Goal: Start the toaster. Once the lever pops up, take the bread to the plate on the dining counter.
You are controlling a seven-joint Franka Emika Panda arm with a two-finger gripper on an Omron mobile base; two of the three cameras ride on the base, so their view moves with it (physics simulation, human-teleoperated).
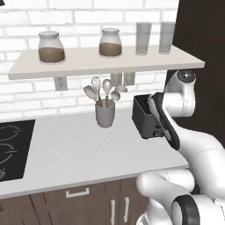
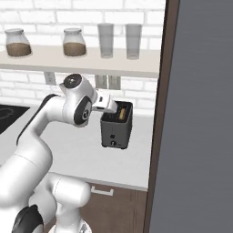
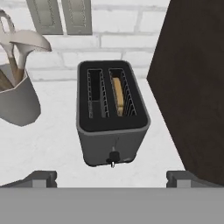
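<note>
The gripper point(image 3: 111, 179) is standing spread wide with nothing between its two dark finger tips point(image 3: 40, 178), which are showing at the lower left and lower right of the hand view, one on either side of the toaster's front. It is hovering above and just in front of the toaster point(image 3: 111, 114), not touching it. In the right base view the white hand is sitting at the centre of the frame, right over the toaster's point(image 2: 116, 129) top, and in the left base view the forearm is crossing in front of the toaster point(image 1: 143, 115) at centre right.

The toaster is standing upright on the white table point(image 3: 52, 144), in the middle of the hand view, its two slots running away from the camera. The bread point(image 3: 117, 95) is sitting down in the right-hand slot, with its tan edge showing between the wires; the left-hand slot is showing only wire. In the right base view the bread point(image 2: 121, 112) is peeking out of the toaster's top. A small pale knob point(image 3: 113, 159) is sticking out low on the narrow front face.

At the left edge of the hand view, well apart from the toaster, a grey utensil cup point(image 3: 15, 99) is holding spoons. A dark cabinet side point(image 3: 192, 87) is rising just beside the toaster at the right.
</note>
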